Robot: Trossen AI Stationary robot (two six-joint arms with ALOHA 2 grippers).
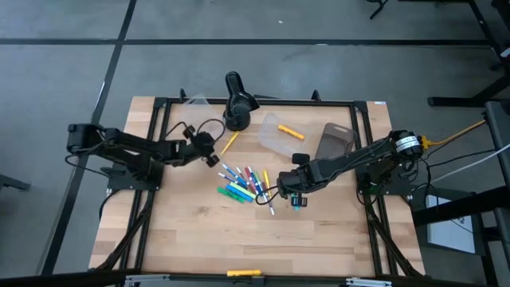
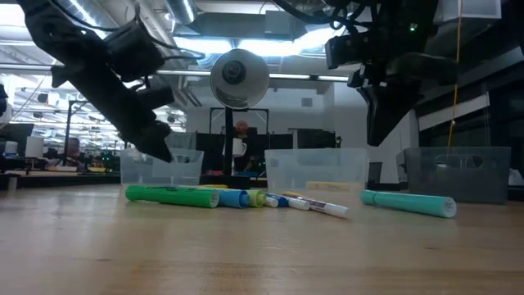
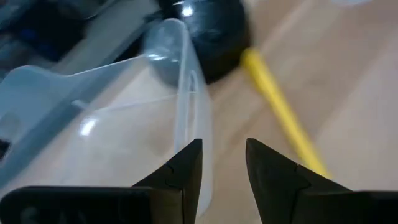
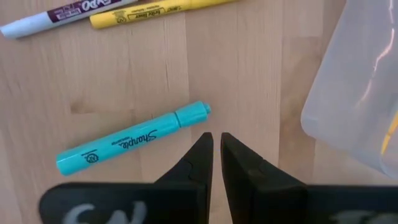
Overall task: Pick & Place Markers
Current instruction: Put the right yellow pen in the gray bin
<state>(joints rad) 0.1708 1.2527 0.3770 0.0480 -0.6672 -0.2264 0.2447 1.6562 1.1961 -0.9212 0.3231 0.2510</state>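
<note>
A heap of mixed-colour markers [image 1: 243, 185] lies flat on the wooden table's middle. One yellow marker [image 1: 229, 143] lies apart, beside the black lamp's base. A cyan marker [image 4: 134, 138] lies alone on the wood just beside my right gripper [image 4: 216, 142]. That gripper hangs above the table, pointing down, shut and holding nothing. My left gripper [image 3: 224, 152] is left of the heap, above the table. It is open and has nothing between its fingers. It faces the yellow marker [image 3: 280, 112] and a clear tub [image 3: 124, 112].
A black desk lamp [image 1: 237, 104] stands at the far middle. A clear tub [image 1: 280, 134] holding an orange marker and a grey tub [image 1: 335, 142] sit at the far right. A yellow marker [image 1: 244, 273] lies at the near edge. Bare wood stretches along the near side.
</note>
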